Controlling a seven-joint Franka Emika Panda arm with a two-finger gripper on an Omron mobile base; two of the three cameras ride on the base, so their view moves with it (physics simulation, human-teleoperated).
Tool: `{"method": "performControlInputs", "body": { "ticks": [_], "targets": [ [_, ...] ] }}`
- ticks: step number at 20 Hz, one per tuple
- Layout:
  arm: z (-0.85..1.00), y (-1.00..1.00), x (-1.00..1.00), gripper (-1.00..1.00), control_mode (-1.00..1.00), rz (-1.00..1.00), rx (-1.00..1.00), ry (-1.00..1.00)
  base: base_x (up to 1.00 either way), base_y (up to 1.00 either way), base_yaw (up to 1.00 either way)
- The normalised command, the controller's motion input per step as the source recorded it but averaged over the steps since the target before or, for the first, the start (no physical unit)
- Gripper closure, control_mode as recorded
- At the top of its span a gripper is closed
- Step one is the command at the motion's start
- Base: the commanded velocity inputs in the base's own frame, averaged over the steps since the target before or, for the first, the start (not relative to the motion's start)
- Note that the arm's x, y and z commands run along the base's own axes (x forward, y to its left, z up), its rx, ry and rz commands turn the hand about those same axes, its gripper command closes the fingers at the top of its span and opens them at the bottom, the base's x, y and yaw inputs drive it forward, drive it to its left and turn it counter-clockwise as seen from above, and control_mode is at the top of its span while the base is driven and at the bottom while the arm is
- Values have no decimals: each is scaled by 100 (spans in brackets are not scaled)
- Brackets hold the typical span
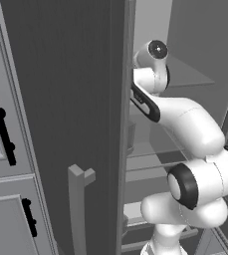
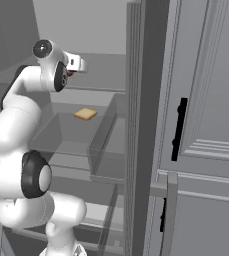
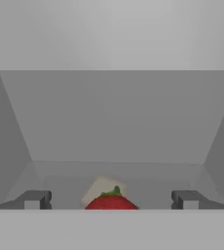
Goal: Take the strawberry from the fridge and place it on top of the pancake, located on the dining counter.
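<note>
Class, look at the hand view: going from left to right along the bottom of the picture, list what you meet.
Left fingertip → strawberry → right fingertip.

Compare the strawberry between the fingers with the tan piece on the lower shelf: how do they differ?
The strawberry is red and rounded with a green top; the tan piece is flat and squarish. The strawberry lies between the open gripper's fingertips; the tan piece lies lower, untouched. Both sit inside the fridge.
</note>
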Motion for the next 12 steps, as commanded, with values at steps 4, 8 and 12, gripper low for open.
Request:
{"method": "performControlInputs", "body": {
  "ticks": [4,8,12],
  "targets": [
    [-18,10,4,100,-100,0,0,0,0,0,0],
    [-23,0,-12,100,-100,0,0,0,0,0,0],
    [-26,0,-17,100,-100,0,0,0,0,0,0]
  ]
}}
